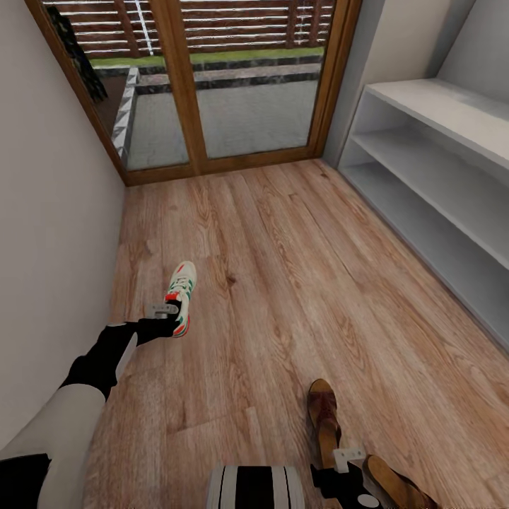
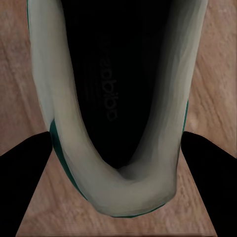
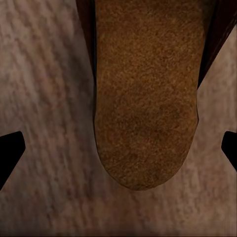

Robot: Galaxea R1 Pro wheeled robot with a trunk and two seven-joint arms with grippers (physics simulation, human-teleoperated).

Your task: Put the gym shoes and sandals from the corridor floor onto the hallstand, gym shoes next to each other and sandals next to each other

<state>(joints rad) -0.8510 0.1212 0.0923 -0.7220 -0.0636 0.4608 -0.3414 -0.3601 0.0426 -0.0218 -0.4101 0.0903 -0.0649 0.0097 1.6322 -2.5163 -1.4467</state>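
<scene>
Left gripper (image 2: 118, 163) straddles the heel of a gym shoe (image 1: 182, 297) on the corridor floor (image 1: 297, 283), fingers clamped on both sides; right gripper (image 3: 118, 153) hangs wide open over a sandal (image 1: 325, 417). A shallow bite on the rounded heel could let the shoe slip. Hallstand (image 1: 438, 162) shelves carry no shoes where visible

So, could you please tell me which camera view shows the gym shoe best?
The head view: the whole gym shoe shows there on the floor, with its stripes and orange heel, at the left pincer. The left wrist view gives a close look into its heel opening, between the fingers. The right wrist view shows a sandal instead.
</scene>
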